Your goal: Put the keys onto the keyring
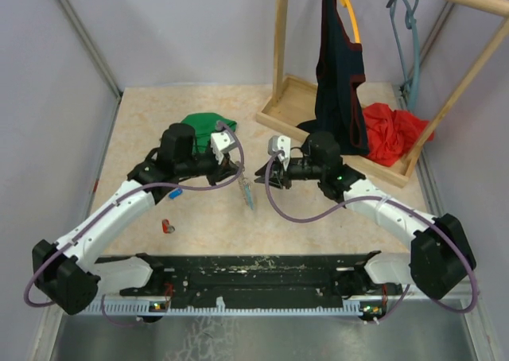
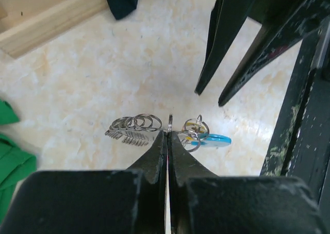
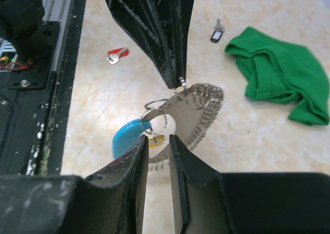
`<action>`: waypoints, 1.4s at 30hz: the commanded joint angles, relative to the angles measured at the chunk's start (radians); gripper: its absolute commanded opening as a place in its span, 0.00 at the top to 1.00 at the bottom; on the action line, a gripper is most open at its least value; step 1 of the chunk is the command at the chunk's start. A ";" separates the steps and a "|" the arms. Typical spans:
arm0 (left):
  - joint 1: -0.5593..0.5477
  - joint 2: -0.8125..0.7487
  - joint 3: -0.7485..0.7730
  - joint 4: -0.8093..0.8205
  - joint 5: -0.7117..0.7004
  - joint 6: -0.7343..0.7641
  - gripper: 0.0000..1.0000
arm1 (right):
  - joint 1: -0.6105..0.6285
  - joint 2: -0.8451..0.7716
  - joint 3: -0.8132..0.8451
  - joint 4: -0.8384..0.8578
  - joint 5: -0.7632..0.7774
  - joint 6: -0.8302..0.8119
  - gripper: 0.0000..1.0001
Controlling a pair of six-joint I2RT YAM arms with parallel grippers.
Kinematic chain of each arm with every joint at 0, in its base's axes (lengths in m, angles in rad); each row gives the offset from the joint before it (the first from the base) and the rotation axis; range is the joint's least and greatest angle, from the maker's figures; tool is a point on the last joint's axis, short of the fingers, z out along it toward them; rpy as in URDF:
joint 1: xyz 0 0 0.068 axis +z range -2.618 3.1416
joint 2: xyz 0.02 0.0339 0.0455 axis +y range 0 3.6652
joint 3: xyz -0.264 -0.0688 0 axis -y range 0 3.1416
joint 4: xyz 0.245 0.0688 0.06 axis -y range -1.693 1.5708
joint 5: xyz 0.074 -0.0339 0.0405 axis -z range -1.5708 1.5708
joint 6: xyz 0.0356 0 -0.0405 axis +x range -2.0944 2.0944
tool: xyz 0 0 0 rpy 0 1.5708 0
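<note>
**Closed left fingers (image 2: 154,154) pinch the keyring (image 2: 136,126)**

Those left fingers are shut tight on one small ring of the keyring. On one side of the pinch is a row of silver rings. On the other side a light blue tag (image 3: 125,137) and a yellow key (image 2: 194,126) bunch up with more small rings. The right fingers (image 3: 135,164) are just beside that bunch. They are a little open, with a small gap between them. I cannot tell if they touch anything.

From above, the keyring's long line runs from the left fingers toward the near edge of the tabletop (image 1: 318,218), leaning a bit to the right. It is in the middle, well away from every edge.

I count three keys. One, the yellow key, is at the keyring. Two lie loose by the left arm: a blue key (image 1: 176,192) and, nearer the edge, a red key (image 1: 168,227). Both are well apart from the keyring.

Bare tabletop lies between the fingers and the near edge. One green cloth (image 1: 203,126) lies behind the left arm. One wooden rack (image 1: 290,110) with a red cloth (image 1: 390,134) stands at the back right.
</note>
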 commanded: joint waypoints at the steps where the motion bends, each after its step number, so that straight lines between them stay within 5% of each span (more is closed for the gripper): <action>1: -0.013 0.047 0.099 -0.284 -0.038 0.200 1.00 | 0.008 -0.019 -0.047 0.272 0.005 -0.001 0.77; 17: -0.069 0.140 0.213 -0.395 0.028 0.358 1.00 | 0.013 0.157 -0.144 0.704 -0.166 0.217 0.75; 30: -0.099 0.163 0.233 -0.402 0.010 0.364 1.00 | 0.028 0.212 -0.112 0.641 -0.203 0.194 0.78; 38: -0.103 0.147 0.196 -0.364 0.003 0.350 1.00 | 0.028 0.215 -0.106 0.621 -0.200 0.201 1.00; 42: -0.101 0.101 0.119 -0.263 -0.009 0.266 0.90 | 0.026 0.202 -0.124 0.668 -0.181 0.241 1.00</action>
